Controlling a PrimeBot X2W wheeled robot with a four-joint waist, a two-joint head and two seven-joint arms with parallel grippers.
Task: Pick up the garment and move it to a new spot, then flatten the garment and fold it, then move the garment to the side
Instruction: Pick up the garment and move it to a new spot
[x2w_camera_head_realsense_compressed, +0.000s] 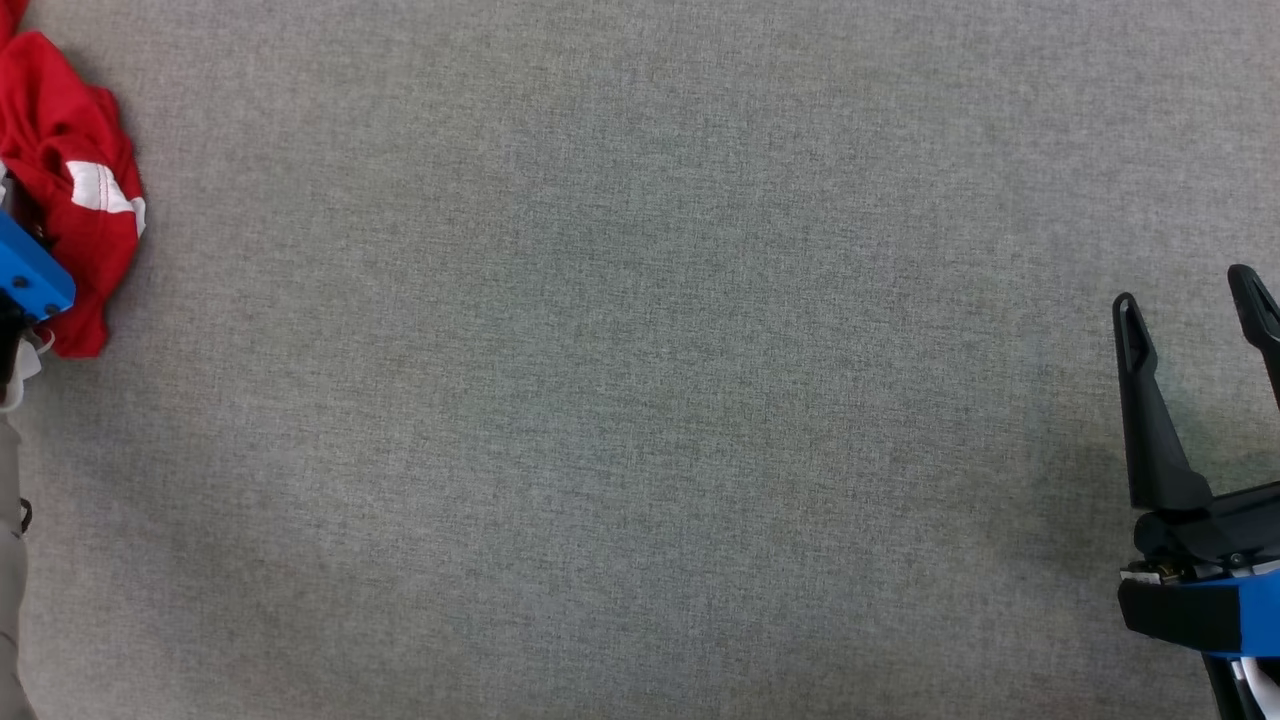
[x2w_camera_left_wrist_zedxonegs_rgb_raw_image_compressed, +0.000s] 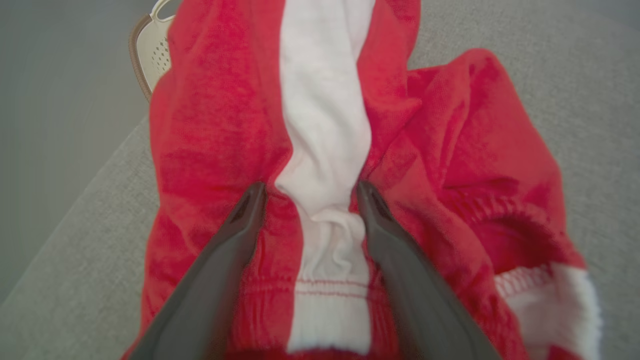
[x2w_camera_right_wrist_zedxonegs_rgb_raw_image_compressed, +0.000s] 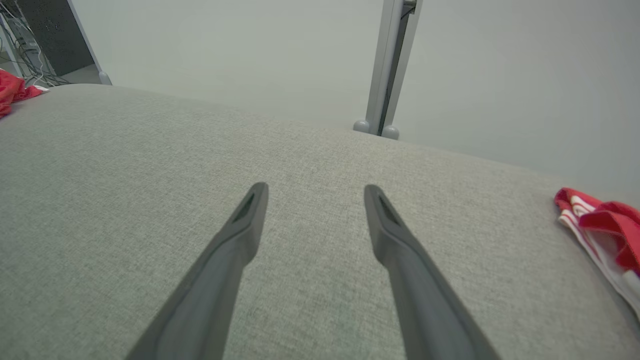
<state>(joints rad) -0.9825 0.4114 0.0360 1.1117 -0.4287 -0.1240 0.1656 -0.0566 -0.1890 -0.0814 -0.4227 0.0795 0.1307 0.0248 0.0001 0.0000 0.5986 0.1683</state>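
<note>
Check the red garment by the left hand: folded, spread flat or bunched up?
Bunched up. The garment lies in a wrinkled heap with deep creases, its white stripe puckered; no neat fold or flat spread shows.

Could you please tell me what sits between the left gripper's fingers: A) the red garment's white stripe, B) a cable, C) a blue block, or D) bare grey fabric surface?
A: the left gripper has its open fingers either side of the white stripe on the red garment.
</note>
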